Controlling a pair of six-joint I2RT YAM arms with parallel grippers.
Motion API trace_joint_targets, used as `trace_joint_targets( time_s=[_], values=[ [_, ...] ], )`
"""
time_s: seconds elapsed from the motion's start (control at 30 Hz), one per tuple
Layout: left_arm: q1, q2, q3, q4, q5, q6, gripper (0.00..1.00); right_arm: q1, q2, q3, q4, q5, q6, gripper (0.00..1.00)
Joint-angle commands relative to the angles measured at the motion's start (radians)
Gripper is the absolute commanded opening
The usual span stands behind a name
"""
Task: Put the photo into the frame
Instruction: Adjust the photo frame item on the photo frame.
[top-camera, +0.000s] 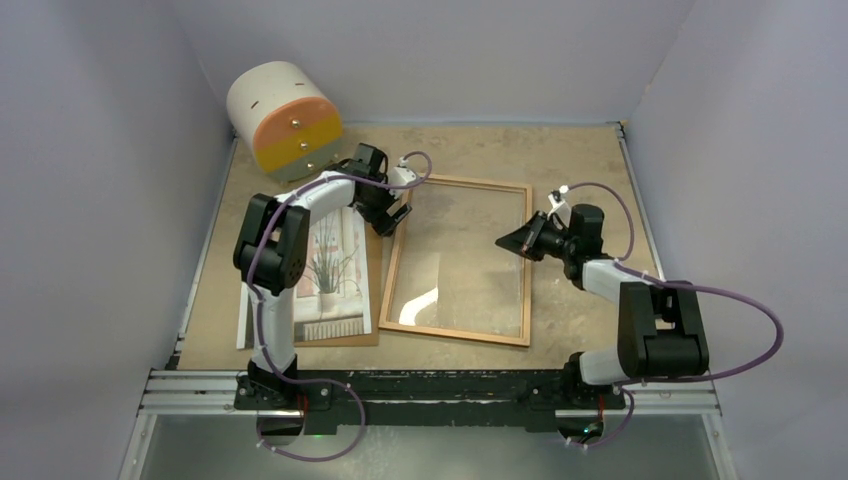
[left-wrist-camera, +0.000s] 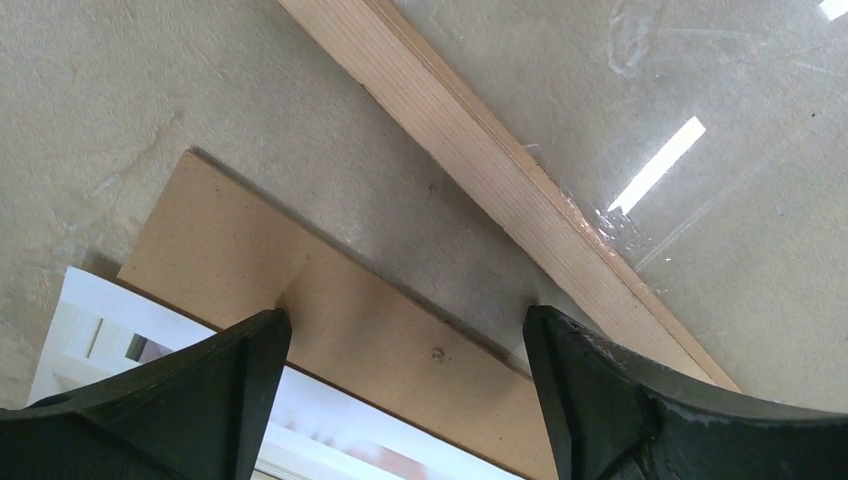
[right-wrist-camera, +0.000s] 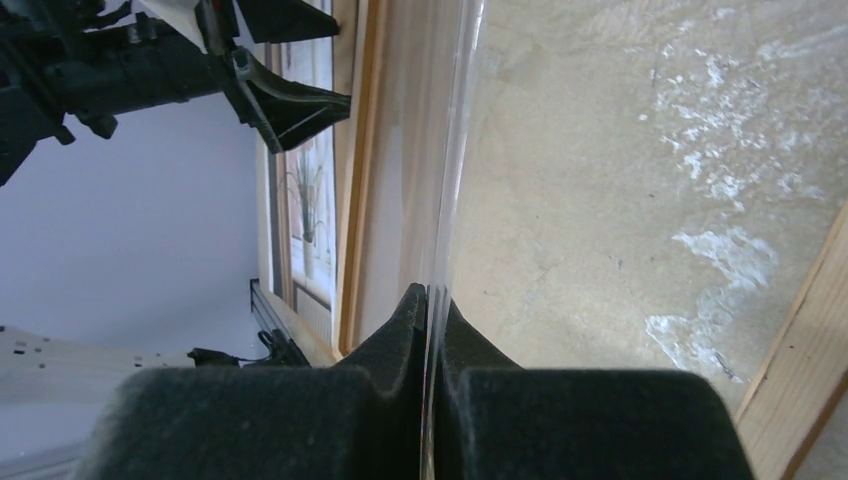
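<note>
Brown backing board lies at the left of the desk, and the photo rests face up on it, just beside the frame's left rail but apart from it. The print shows a spiky green potted plant between pale curtains, with a white border. Judged from that, it is thin paper: light, limp, and likely to bend or slide on the smooth board. A pinch at a free corner or edge, without creasing the picture, looks best.

Above the board's far corner hovers the left end effector. Its jaws are spread wide and hold nothing. In the wrist view, one finger hangs over the photo's white edge and the other hangs near the wooden rail.

Next comes the frame, a thin orange-brown wooden rectangle slightly larger than the print. Its glass pane is clear and throws back a bright streak of light. Glass is stiff, slick and fragile, so a rim grip with gentle pressure suits it.

At the frame's right side, the right end effector is closed on that pane. Its wrist view shows the pads pinching the clear edge. The pane seems tilted up there, though how far is hard to tell.
</note>
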Motion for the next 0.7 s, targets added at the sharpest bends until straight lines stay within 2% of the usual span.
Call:
trace_joint_targets(
  time_s=[0.0, 0.43, 0.67],
  values=[
    [-0.002, 0.014, -0.005, 0.020, 0.018, -0.001, 0.92, 0.000, 0.007, -0.008, 0.128, -0.048, 0.053, 0.00],
    [-0.004, 0.028, -0.020, 0.025, 0.019, 0.012, 0.90, 0.000, 0.011, -0.052, 0.290, -0.099, 0.120, 0.00],
    [-0.005, 0.025, -0.023, 0.024, 0.025, 0.017, 0.89, 0.000, 0.044, -0.041, 0.294, -0.073, 0.189, 0.00]
  ],
)
